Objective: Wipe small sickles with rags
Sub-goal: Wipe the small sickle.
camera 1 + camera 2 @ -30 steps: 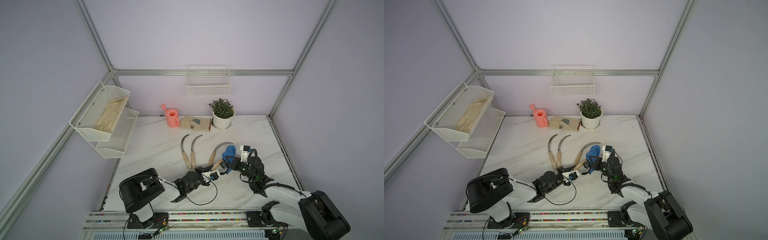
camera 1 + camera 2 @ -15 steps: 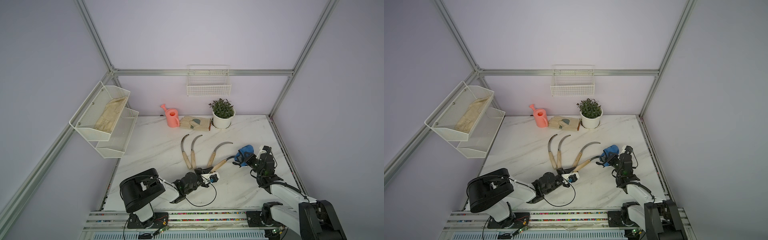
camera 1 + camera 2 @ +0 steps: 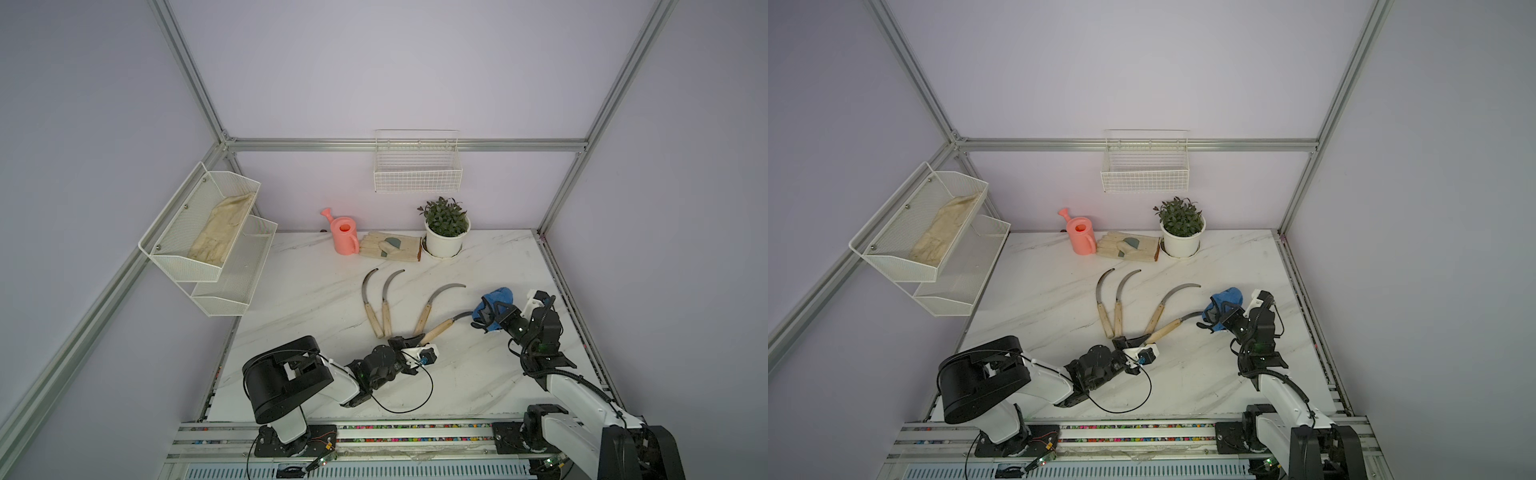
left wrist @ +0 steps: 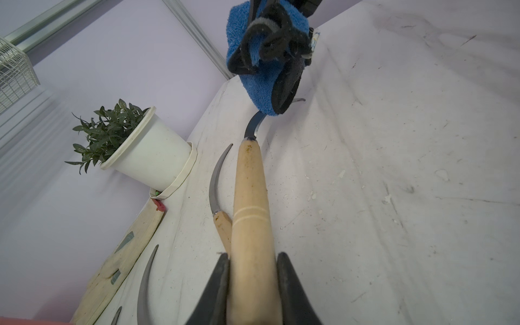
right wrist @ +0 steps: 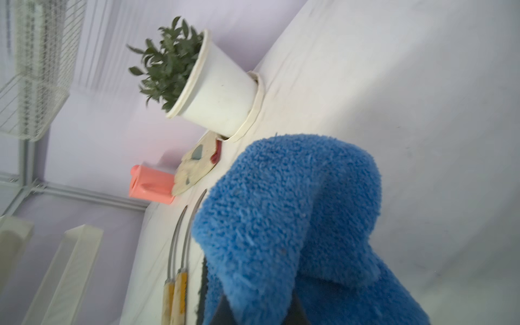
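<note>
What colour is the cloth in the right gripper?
Bright blue with a dark edge; the cloth shows best in the right wrist view.

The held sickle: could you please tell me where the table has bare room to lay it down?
Bare marble: left, between the wire shelf and the two paired sickles; front, between the left gripper and right arm; back right, beyond the rag. Crowded: the back edge with watering can, gloves and plant pot, and the middle fan of sickles.
</note>
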You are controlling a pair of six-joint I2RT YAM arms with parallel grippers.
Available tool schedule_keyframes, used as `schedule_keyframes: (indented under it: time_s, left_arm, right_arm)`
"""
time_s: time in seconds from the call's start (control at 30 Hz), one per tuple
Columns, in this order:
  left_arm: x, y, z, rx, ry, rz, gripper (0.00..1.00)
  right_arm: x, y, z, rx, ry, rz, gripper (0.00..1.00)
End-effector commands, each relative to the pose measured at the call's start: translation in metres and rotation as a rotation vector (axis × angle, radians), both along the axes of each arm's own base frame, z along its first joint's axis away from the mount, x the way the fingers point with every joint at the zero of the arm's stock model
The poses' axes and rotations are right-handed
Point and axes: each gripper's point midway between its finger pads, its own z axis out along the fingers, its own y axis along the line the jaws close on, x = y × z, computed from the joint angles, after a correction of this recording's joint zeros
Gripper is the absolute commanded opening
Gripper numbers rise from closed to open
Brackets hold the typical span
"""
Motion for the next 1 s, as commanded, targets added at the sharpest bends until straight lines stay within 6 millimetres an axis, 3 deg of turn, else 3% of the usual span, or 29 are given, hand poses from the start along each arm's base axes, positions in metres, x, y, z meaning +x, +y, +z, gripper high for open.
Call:
schedule_keyframes:
  time_s: [0.0,0.1,0.23,0.33,0.5,0.67,0.77,0.97]
  left_arm:
    - [0.012,-0.011,0.012,-0.024,0.002,0.039,0.00]
    - [0.015,-0.014,0.012,-0.016,0.002,0.045,0.00]
    - [0.013,-0.011,0.013,-0.028,-0.004,0.039,0.00]
    - [0.010,-0.008,0.013,-0.022,0.003,0.033,0.00]
    - [-0.003,-0.006,0.019,-0.040,-0.010,-0.026,0.00]
    - [-0.003,-0.009,0.022,-0.039,-0.006,-0.036,0.00]
    - [-0.003,-0.011,0.023,-0.041,-0.005,-0.038,0.00]
    - [-0.004,-0.015,0.024,-0.048,-0.003,-0.052,0.00]
  right_arm:
    - [-0.010,0.055,0.050,0.045,-0.158,0.277,0.00]
    - [-0.021,0.063,0.059,0.044,-0.170,0.314,0.00]
    - [-0.014,0.013,0.054,-0.043,-0.109,0.019,0.00]
    - [-0.010,-0.011,0.048,-0.094,-0.076,-0.115,0.00]
    - [0.008,-0.045,0.011,-0.206,0.063,-0.292,0.00]
    - [0.030,-0.029,-0.027,-0.190,0.133,-0.216,0.00]
    - [0.035,-0.020,-0.039,-0.161,0.149,-0.176,0.00]
    - [0.039,0.003,-0.029,-0.096,0.077,-0.061,0.00]
